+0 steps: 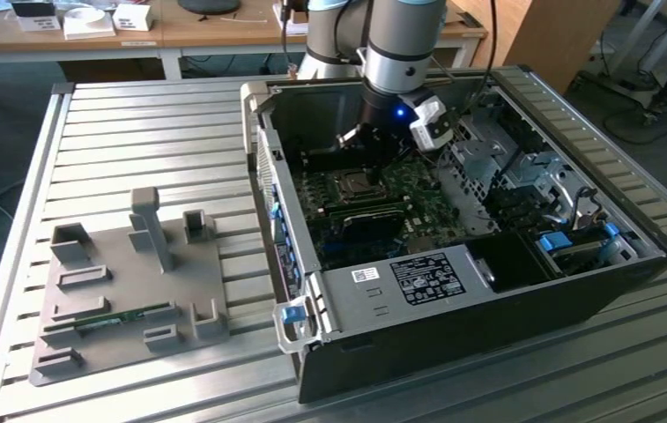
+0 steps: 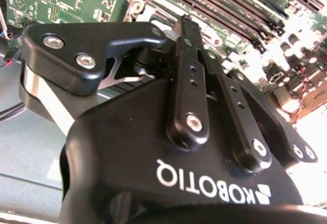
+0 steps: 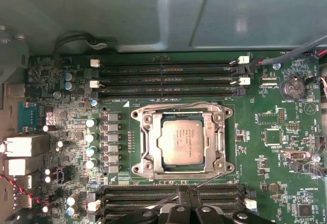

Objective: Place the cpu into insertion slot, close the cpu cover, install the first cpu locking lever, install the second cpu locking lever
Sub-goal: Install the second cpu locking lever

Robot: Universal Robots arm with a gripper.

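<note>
On the green motherboard (image 3: 265, 111) you see the cpu (image 3: 180, 141) seated under its closed cpu cover (image 3: 149, 143); your gripper (image 2: 186, 24) hovers nearby, jaws shut on nothing.

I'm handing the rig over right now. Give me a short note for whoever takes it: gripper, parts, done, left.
Gripper: fingers together, holding nothing, above the motherboard inside the open computer case.
Cpu: seated in the insertion slot.
Cpu cover: lies closed around the chip.
Done: placing, cover.
Left: I cannot tell whether the locking levers are latched; check both.

arm (image 1: 398, 44): grey, blue-lit wrist | gripper (image 2: 186, 27): black, silver screws, white lettering
</note>
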